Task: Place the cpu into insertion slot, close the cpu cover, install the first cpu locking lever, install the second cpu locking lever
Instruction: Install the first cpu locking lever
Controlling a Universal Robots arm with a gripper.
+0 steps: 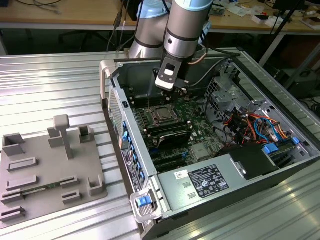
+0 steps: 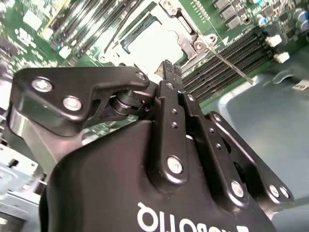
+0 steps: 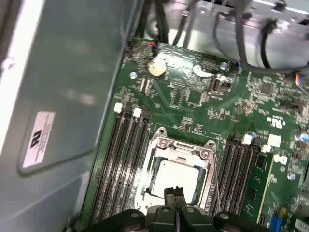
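Observation:
The cpu (image 3: 176,178) lies flat in the insertion slot (image 1: 162,115) on the green motherboard, its silver top showing. The cpu cover (image 3: 182,148) appears to lie down around it as a silver frame. My gripper (image 3: 175,194) hovers just above the edge of the cpu, shut with nothing between its black fingertips. In the second wrist view the gripper (image 2: 167,71) stands right beside the cpu (image 2: 150,42). A thin metal lever rod (image 2: 231,65) runs out from the socket's corner over the memory slots. In the exterior view the gripper (image 1: 181,92) hangs inside the open case, behind the slot.
Long black memory slots (image 3: 123,159) flank the socket on both sides. The grey case wall (image 3: 58,96) rises close by. A grey power supply box (image 1: 205,182) and coloured cables (image 1: 250,125) fill the case's near and right parts. A grey fixture plate (image 1: 45,170) lies outside the case.

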